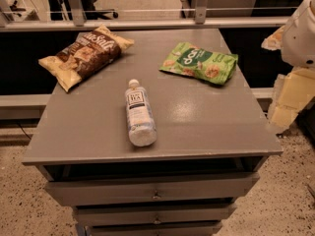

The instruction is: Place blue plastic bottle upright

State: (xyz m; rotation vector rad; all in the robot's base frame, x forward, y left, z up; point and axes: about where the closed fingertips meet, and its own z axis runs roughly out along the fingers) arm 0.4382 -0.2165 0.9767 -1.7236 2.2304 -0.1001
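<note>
The blue plastic bottle (138, 112) lies on its side on the grey cabinet top (206, 127), near the middle. Its white cap points toward the back and its base toward the front edge. Its white and pale-blue label with a dark square logo faces up. My gripper (284, 104) hangs off the right side of the cabinet, at the frame's right edge and well apart from the bottle. Nothing shows in it.
A brown and yellow chip bag (84, 54) lies at the back left. A green snack bag (199, 63) lies at the back right. The cabinet has drawers (155, 194) below its front edge. A rail (147, 23) runs behind it.
</note>
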